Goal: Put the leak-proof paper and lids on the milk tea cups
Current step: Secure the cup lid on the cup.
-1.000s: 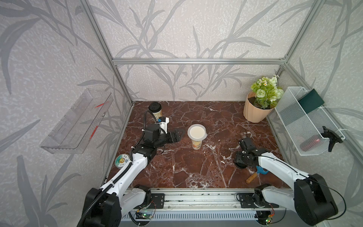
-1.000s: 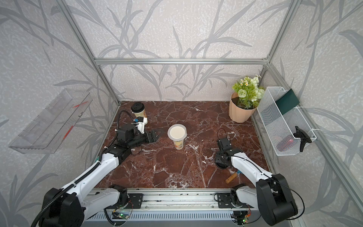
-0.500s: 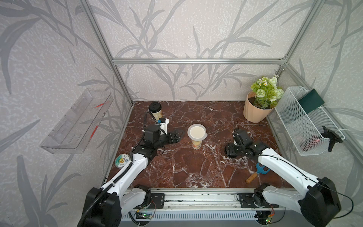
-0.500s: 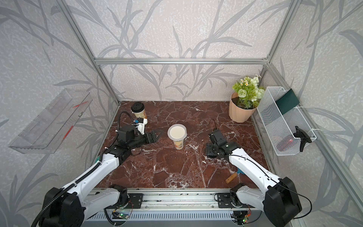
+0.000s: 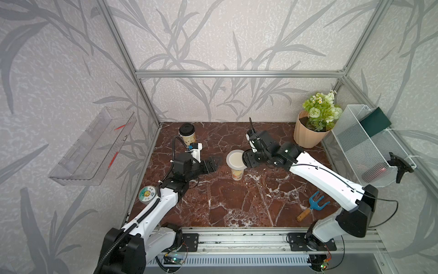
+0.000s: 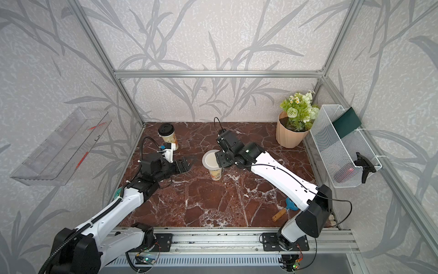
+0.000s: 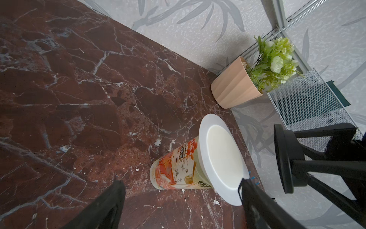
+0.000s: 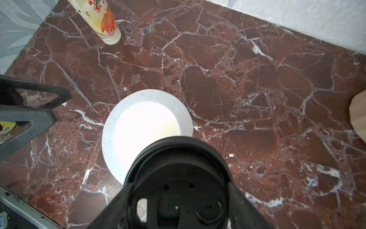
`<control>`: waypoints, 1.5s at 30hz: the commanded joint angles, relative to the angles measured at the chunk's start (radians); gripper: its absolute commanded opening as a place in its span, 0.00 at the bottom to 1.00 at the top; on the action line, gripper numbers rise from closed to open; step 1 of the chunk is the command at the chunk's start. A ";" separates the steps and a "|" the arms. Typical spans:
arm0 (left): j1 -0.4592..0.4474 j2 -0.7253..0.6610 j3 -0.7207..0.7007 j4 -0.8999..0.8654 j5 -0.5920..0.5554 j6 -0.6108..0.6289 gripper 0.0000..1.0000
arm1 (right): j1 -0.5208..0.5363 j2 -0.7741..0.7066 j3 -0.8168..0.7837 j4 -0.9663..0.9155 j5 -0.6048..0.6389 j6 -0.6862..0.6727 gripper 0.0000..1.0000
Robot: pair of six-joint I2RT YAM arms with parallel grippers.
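One milk tea cup (image 5: 237,175) (image 6: 216,175) (image 7: 175,171) stands mid-table with a leak-proof paper (image 5: 233,159) (image 6: 208,160) (image 7: 219,156) (image 8: 145,121) disc lying flat over its mouth. My right gripper (image 5: 247,159) (image 6: 220,159) (image 8: 178,198) is shut on a black lid (image 7: 283,160) (image 8: 178,174), held just above the disc's right edge. To the cup's left, my left gripper (image 5: 212,164) (image 6: 186,164) (image 7: 181,183) is open, apart from it. The second cup (image 5: 187,135) (image 6: 167,134) (image 8: 101,19) stands back left under a black lid.
A peach flower pot (image 5: 307,136) sits at the back right beside a white wire basket (image 5: 362,147) on the right wall. A blue hand fork (image 5: 314,206) lies front right. A tape roll (image 5: 148,194) sits by the left arm.
My right arm has swung from the front right of the table up and left to the middle cup, carrying the black lid. The left arm has stayed where it was.
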 commanded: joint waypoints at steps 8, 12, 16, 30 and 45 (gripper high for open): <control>0.003 0.042 0.008 0.131 0.046 -0.024 0.92 | 0.036 0.264 0.328 -0.236 -0.019 -0.110 0.62; 0.003 0.074 0.024 0.136 0.062 -0.012 0.92 | 0.036 0.325 0.399 -0.266 -0.028 -0.122 0.62; 0.003 0.110 0.044 0.133 0.089 -0.003 0.91 | 0.037 0.368 0.448 -0.286 -0.049 -0.131 0.62; 0.003 0.248 0.121 0.135 0.187 0.026 0.91 | 0.036 0.461 0.530 -0.335 -0.059 -0.130 0.62; 0.003 0.341 0.161 0.166 0.225 0.014 0.91 | 0.034 0.480 0.501 -0.311 -0.080 -0.139 0.62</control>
